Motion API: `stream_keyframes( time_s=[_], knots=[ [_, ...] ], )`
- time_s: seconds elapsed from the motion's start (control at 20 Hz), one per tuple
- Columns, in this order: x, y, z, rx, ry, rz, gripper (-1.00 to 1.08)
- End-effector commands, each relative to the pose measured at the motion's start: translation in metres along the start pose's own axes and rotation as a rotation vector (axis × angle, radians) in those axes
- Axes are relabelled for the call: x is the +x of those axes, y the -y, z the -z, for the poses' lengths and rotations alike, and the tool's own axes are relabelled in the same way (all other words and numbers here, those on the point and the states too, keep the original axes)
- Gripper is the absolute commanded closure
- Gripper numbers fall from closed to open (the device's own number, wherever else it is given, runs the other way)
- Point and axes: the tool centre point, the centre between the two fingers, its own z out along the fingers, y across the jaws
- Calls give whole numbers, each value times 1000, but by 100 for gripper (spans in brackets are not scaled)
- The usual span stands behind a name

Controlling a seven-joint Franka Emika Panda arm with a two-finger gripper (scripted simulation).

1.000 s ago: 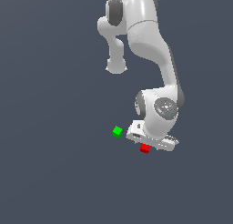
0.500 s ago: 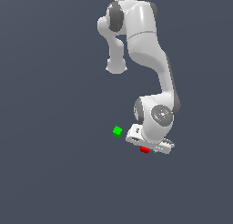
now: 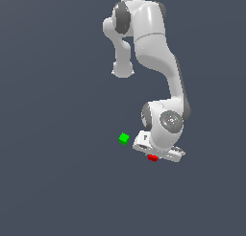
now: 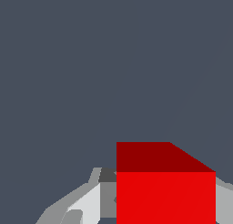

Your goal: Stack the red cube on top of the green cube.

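The red cube [image 3: 153,158] sits between the fingers [image 4: 86,205] of the gripper [image 3: 154,157]; whether they already pinch it, I cannot tell. In the exterior view the green cube [image 3: 124,138] lies near, at about ten o'clock from the red one, not touching it.

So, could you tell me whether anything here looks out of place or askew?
Nothing stands out. The red cube sits squarely at the gripper, and the green cube rests apart, undisturbed.
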Motion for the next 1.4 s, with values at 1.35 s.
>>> stream_keyframes(
  time_s=[1.35],
  knots=[
    [0,0,100,0,-1,0,108]
  ],
)
